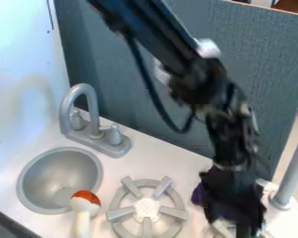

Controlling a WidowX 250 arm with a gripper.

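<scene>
Nearest the camera, a white-handled toy utensil with a rounded orange-and-white head (85,204) lies with its head at the near right rim of the round grey metallic sink (45,174); whether the head bears on the rim cannot be confirmed. Beside it, to the right, a round grey stove burner with radiating bars (147,210) sits on the white countertop (176,160).

Right of the burner, the black two-finger gripper (235,211) hangs low over the counter. Its state cannot be determined: the view does not show whether it is released or clenched, nor whether it has hold of anything. Closest to it is a dark purple, apparently cloth item (198,195), at the gripper's left side and partly hidden behind it – contact between the two is not verifiable.

Handling assessment, by judgement: the purple item appears light, soft and limp, with little risk of breakage. It would probably crumple under pressure and sag from the point of hold. A raised fold near its middle would give the surest purchase; a thin edge could slip free.

Farther back stands a curved grey faucet with two knobs (83,100), upright behind the sink. A smooth grey post (291,172) rises at the right side of the counter. Behind all of these, a blue-grey fabric-textured partition (257,60) closes off the rear, with a white panel (21,83) on the left – both upright
</scene>
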